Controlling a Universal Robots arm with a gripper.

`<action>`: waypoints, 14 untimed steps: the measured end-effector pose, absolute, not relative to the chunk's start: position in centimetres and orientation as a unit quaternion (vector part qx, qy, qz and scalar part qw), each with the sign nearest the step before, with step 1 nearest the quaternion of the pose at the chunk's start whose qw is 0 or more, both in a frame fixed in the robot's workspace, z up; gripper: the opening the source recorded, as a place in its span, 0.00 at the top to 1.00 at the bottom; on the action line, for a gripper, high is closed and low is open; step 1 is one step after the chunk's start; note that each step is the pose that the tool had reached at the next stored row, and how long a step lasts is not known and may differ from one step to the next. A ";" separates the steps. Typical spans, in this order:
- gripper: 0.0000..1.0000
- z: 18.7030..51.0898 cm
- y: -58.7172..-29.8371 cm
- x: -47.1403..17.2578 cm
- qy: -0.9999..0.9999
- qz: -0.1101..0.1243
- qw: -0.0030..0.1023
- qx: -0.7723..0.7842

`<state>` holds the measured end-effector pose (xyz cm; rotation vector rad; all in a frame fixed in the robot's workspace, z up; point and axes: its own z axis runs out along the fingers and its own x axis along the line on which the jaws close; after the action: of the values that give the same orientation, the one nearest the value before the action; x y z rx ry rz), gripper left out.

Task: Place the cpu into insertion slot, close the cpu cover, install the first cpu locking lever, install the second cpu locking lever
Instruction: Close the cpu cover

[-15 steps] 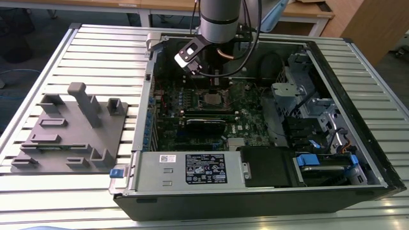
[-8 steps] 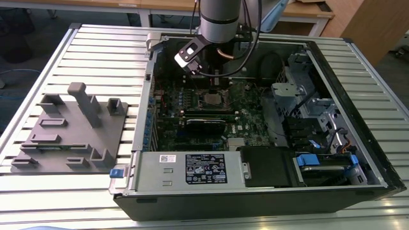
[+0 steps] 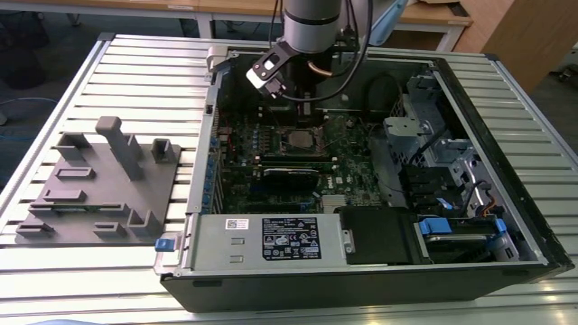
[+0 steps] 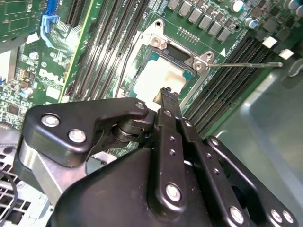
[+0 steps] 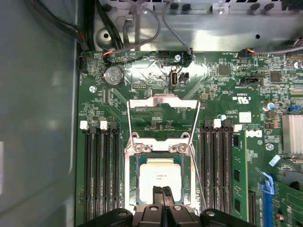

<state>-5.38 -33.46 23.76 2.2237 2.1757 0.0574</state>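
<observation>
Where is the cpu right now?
In the first wrist view the cpu lies in the insertion slot, between the two banks of memory slots, right by the end effector, with the cpu cover open beside it.

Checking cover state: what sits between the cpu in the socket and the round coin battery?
The cpu cover, swung open, lies between the cpu and the coin battery, in the first wrist view.
</observation>
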 end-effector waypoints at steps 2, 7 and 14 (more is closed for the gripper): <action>0.90 24.1 -33.5 -5.4 0.699 0.018 0.015 0.715; 0.90 24.5 -33.5 -5.4 0.699 0.018 0.015 0.715; 0.90 25.6 -33.5 -5.4 0.699 0.018 0.015 0.715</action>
<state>-5.38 -33.46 25.62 2.2236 2.1757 0.0572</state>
